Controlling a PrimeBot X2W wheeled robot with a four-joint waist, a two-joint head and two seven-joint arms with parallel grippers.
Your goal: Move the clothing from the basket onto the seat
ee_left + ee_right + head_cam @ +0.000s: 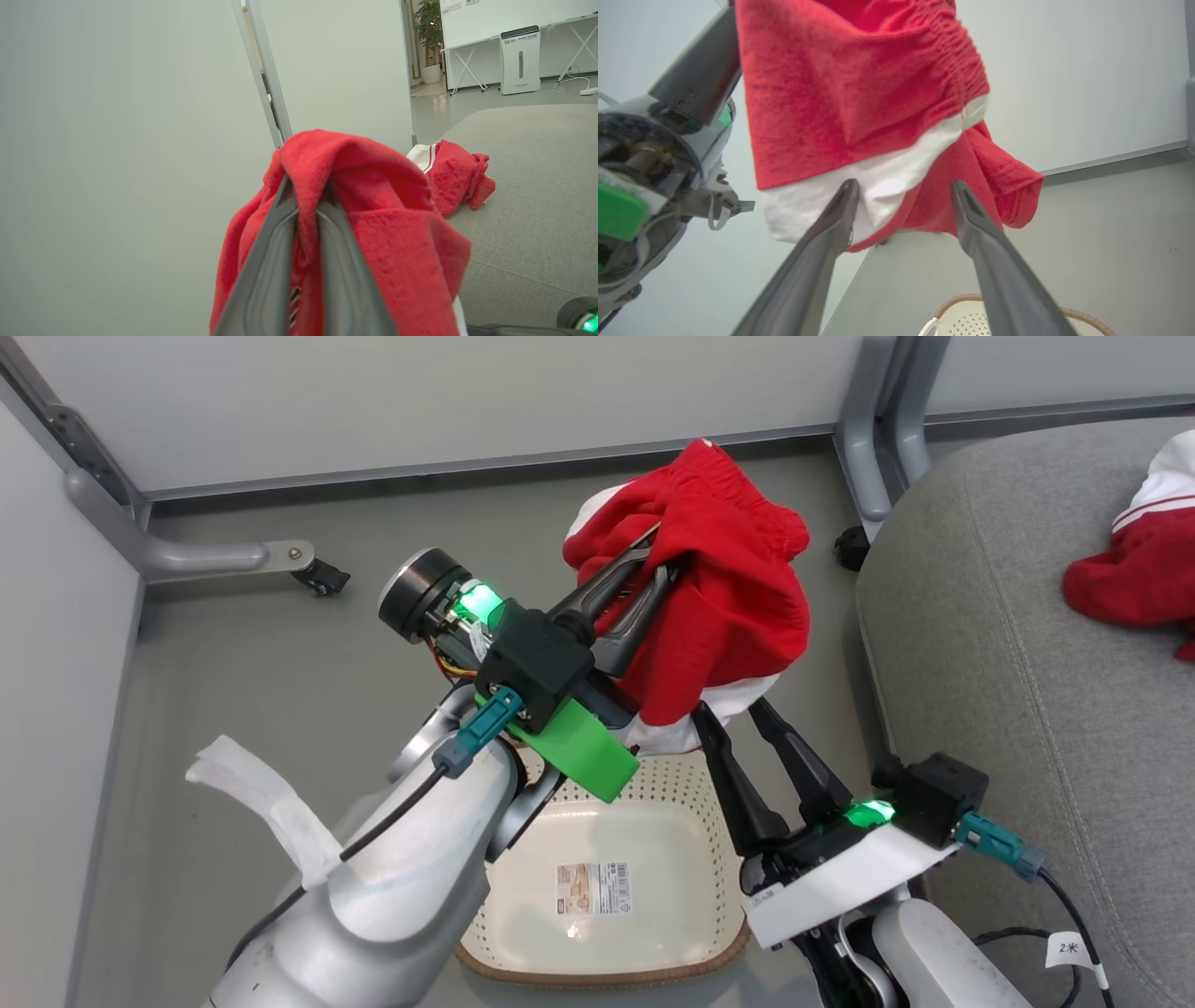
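Hanging limp above the basket [607, 977], the red garment [738, 607] is pinched at a fold by the left end effector [665, 558]. The right end effector [733, 709] is spread apart just under its white hem [882, 175]. Light and floppy, it will likely sag and swing, and that hem offers a second hold.

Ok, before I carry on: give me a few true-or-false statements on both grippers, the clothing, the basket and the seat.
1. The left gripper is shut on a red fabric garment with a white hem. True.
2. The cream perforated plastic basket holds a garment. False: its bottom is bare apart from a label.
3. The right gripper is shut on the garment. False: its jaws are open, just under the white hem.
4. A second red garment lies on the grey upholstered seat. True.
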